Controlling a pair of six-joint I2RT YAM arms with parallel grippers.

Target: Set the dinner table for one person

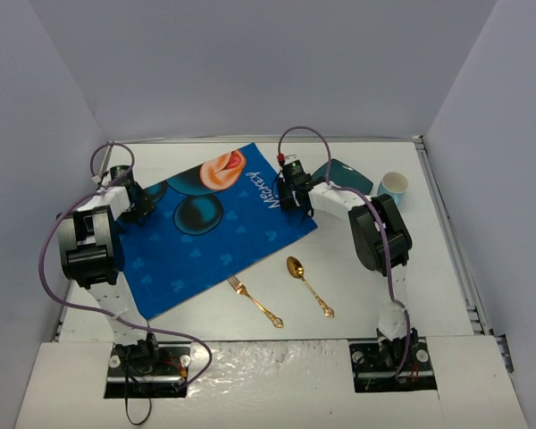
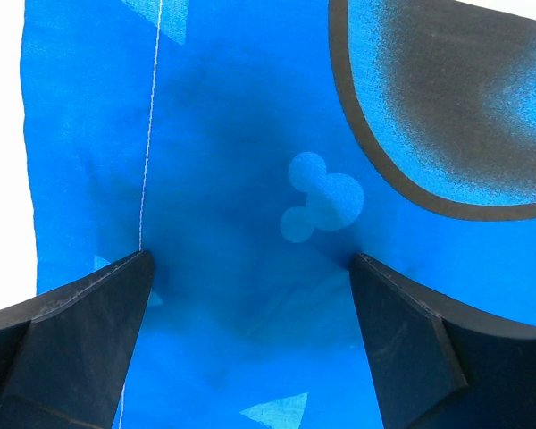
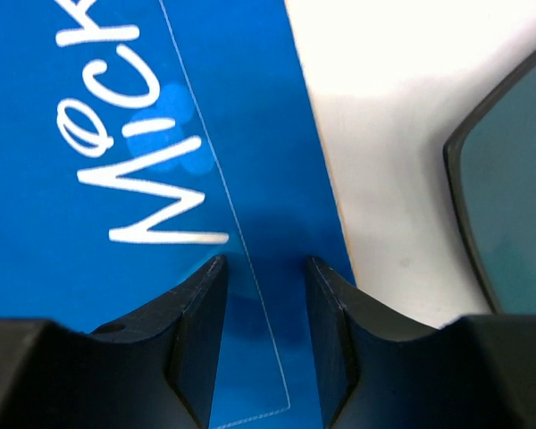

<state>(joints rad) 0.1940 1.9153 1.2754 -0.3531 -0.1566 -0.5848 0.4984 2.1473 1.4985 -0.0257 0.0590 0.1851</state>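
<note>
Dinner table (image 1: 205, 313) is lying flat and white under everything else, both arms bolted at its near edge. Blue placemat (image 1: 205, 241) is lying skewed across its left-centre part, one corner pointing toward the near edge, white Mickey lettering (image 3: 134, 143) running along the mat's right side.

Left arm (image 1: 89, 246) is reaching over the mat's left side. Left gripper (image 2: 250, 268) is hanging low over the blue cloth close to its left border, jaws spread wide, only the mat showing below the gap.

Right arm (image 1: 380, 232) is bending in from the right. Right gripper (image 3: 266, 264) is standing over the mat's right border just beside the lettering, jaws parted by a narrow gap – the mat is lying flat beneath and is not being pinched.

Dark teal plate (image 1: 350, 172) is sitting on bare table just right of that gripper, apart from the mat. Pale cup (image 1: 395, 184) is standing upright right of the plate.

Gold fork (image 1: 255, 301) and gold spoon (image 1: 308, 286) are lying on bare table just beside the mat's near-right edge – side by side, not touching, heads pointing far-left, spoon on the right
</note>
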